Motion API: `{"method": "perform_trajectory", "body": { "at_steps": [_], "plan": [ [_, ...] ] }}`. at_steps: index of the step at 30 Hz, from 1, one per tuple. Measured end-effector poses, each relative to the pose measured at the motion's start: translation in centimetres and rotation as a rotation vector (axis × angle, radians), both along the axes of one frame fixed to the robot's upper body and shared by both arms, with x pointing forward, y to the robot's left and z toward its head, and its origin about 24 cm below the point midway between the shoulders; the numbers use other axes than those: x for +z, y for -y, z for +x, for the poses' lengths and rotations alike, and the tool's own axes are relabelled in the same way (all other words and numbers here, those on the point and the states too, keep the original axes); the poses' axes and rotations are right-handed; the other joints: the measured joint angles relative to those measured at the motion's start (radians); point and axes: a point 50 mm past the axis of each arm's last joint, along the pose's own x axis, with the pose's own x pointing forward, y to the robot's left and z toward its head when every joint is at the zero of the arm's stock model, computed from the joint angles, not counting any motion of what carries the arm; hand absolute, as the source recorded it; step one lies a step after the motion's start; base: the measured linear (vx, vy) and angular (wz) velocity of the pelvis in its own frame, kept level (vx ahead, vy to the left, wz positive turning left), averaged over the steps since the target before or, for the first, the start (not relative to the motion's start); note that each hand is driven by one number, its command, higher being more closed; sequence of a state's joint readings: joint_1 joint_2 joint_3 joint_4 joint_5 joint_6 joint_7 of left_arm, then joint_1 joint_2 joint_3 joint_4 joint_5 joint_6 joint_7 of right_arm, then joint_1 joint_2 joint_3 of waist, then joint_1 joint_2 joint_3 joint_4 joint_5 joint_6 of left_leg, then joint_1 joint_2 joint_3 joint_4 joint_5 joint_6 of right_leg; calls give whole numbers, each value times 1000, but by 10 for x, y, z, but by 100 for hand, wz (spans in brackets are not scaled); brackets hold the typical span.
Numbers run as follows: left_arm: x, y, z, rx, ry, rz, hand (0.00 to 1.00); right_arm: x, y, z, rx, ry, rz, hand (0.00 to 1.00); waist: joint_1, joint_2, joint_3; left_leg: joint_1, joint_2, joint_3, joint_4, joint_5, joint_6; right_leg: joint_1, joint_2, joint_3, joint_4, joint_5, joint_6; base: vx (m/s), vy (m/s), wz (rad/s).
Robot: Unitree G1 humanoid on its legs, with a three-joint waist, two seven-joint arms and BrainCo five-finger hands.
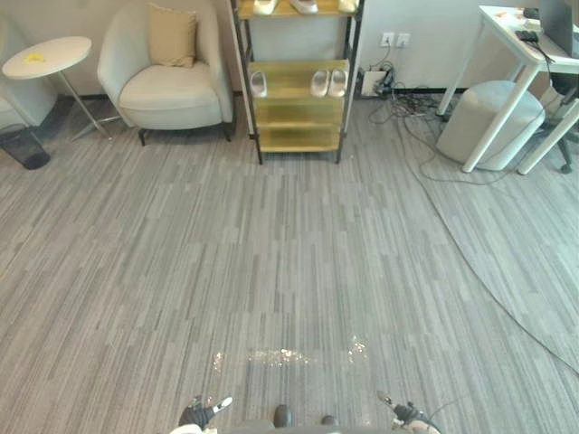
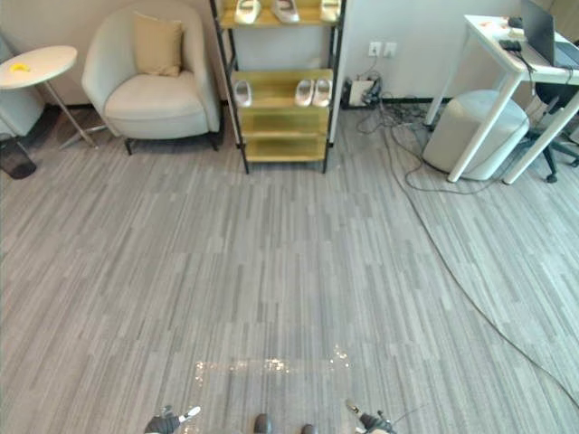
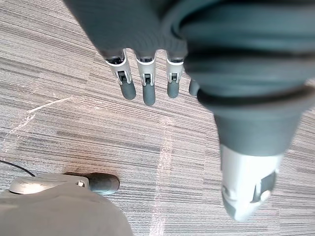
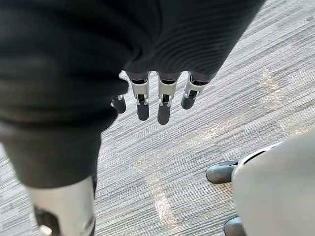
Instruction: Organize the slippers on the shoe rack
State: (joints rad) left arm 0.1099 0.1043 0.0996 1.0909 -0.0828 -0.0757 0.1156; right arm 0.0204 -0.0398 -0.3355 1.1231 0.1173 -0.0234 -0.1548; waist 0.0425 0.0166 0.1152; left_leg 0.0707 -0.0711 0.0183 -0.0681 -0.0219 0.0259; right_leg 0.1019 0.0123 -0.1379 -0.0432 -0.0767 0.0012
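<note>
Where they sit on shoe rack (image 2: 286,149), slippers (image 2: 321,91) lie front-to-back.

**Operator:** Where is the rack from your hands?

**Spotter:** Your black-framed shoe rack with yellow wooden shelves (image 1: 298,137) stands upright, well ahead of your left hand (image 1: 204,413) and right hand (image 1: 407,416).

**Operator:** And the slippers?

**Spotter:** On the middle shelf you have a single white slipper (image 1: 259,83) toward your left hand's side. A pair of white slippers (image 1: 336,82) sits close together toward your right hand's side. More white slippers (image 2: 285,10) line the top shelf.
</note>
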Motion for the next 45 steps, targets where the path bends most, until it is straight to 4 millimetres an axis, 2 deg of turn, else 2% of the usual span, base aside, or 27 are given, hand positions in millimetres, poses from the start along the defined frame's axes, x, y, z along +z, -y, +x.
{"method": "perform_trajectory", "body": {
  "at_steps": [14,16,18,20,21,23,24,25,28,30,31,32,33,34,35,36,37,38,40,41,42,43,44,45],
  "plan": [
    [1,0,3,-1,7,2,0,2,-3,10,34,20,-1,0,3,-1,11,-2,-2,-12,-1,-1,-1,4,-2,-17,-7,-2,-1,-1,-1,2],
    [1,-1,4,1,11,8,0,2,-4,12,38,22,-1,0,4,-5,19,-10,-2,-10,12,-16,-21,-3,-4,-18,7,-19,-8,-3,-5,3],
    [3,-3,10,6,32,17,0,3,-5,14,48,28,-2,0,8,-12,36,-74,3,-2,138,-81,-29,-24,-7,-20,45,-52,-14,-3,-20,0],
    [6,-5,14,68,62,12,0,5,-6,20,71,51,-11,0,18,-9,63,-181,34,33,408,-187,-48,-24,7,-17,78,-90,-42,10,-41,-13],
    [6,-7,15,85,71,12,0,7,-6,23,81,65,-15,0,18,-12,68,-228,45,50,519,-195,-56,-15,9,-17,78,-95,-50,39,-40,-11],
    [9,-7,19,147,112,3,0,7,-10,25,110,74,-19,0,30,-11,91,-366,91,94,843,-189,-45,30,11,-9,89,-112,-78,129,3,-26],
    [9,-7,16,170,114,-1,0,7,-10,25,115,71,-23,0,38,-12,93,-410,118,107,917,-205,-45,46,10,2,96,-129,-78,244,39,-31],
    [9,-7,17,176,118,-5,0,8,-10,26,115,74,-26,0,41,-8,92,-442,131,109,925,-218,-56,59,7,13,100,-142,-77,235,53,-25],
    [10,-4,19,189,128,-16,0,11,-10,34,117,103,-29,0,71,-6,90,-507,130,106,706,-205,-65,71,-29,36,108,-174,-45,383,154,-28],
    [9,-4,16,193,122,-15,0,12,-12,38,118,113,-27,0,79,-19,81,-521,93,101,490,-120,-67,77,-77,46,109,-210,-9,398,176,-22],
    [7,-3,11,198,108,-17,0,12,-10,37,118,108,-32,0,90,-16,77,-511,81,84,424,-48,-70,85,-86,62,107,-231,7,505,238,-37],
    [8,-7,11,198,104,-7,0,11,-16,37,123,106,-17,0,99,-36,71,-508,53,99,444,-39,-24,98,-113,76,122,-245,10,539,229,-32],
    [9,-10,13,196,112,2,0,11,-23,39,132,117,-4,0,105,-56,62,-505,42,114,444,-60,-12,78,-131,79,159,-239,4,593,210,-32],
    [10,-11,17,195,122,10,0,11,-32,41,154,124,11,0,116,-72,57,-482,43,138,474,-98,6,32,-149,96,297,-231,23,608,207,-25],
    [10,-11,18,194,120,14,0,11,-35,40,166,122,18,0,122,-77,57,-456,41,143,485,-124,12,14,-155,102,382,-221,43,702,265,-46],
    [11,-13,20,178,119,25,0,11,-41,41,193,125,23,0,127,-87,59,-368,37,160,487,-177,24,-72,-172,127,669,-164,145,557,221,-34],
    [11,-13,21,168,119,26,0,11,-42,42,195,131,24,0,125,-86,60,-342,37,160,482,-189,25,-103,-171,136,761,-152,166,528,190,-35],
    [12,-14,25,147,123,32,0,13,-43,42,197,147,26,0,120,-85,60,-276,35,160,463,-217,29,-183,-169,139,964,-138,185,486,144,-12],
    [15,-10,37,133,152,24,0,12,-42,39,198,143,22,0,110,-79,63,-179,33,151,409,-236,29,-291,-175,87,1131,-149,163,459,102,4],
    [17,-4,49,130,183,6,0,14,-40,41,194,162,15,0,99,-69,68,-103,34,133,354,-242,27,-378,-190,21,1144,-169,115,352,39,24],
    [18,0,53,132,194,-5,0,16,-40,44,194,173,12,0,86,-69,68,-73,37,125,338,-244,25,-410,-193,-6,1118,-179,98,454,9,38],
    [19,8,60,134,209,-28,0,17,-40,48,195,188,10,0,66,-67,71,-20,48,107,306,-249,21,-446,-188,-43,1024,-195,82,572,-51,32],
    [19,16,63,136,218,-52,0,18,-38,51,190,193,7,0,60,-63,74,39,64,104,274,-249,21,-466,-164,-52,860,-193,77,577,-71,27],
    [19,18,65,133,222,-57,0,18,-38,51,189,194,6,0,59,-63,74,57,70,101,268,-249,21,-473,-150,-45,770,-181,68,560,-110,26]
  ]
}}
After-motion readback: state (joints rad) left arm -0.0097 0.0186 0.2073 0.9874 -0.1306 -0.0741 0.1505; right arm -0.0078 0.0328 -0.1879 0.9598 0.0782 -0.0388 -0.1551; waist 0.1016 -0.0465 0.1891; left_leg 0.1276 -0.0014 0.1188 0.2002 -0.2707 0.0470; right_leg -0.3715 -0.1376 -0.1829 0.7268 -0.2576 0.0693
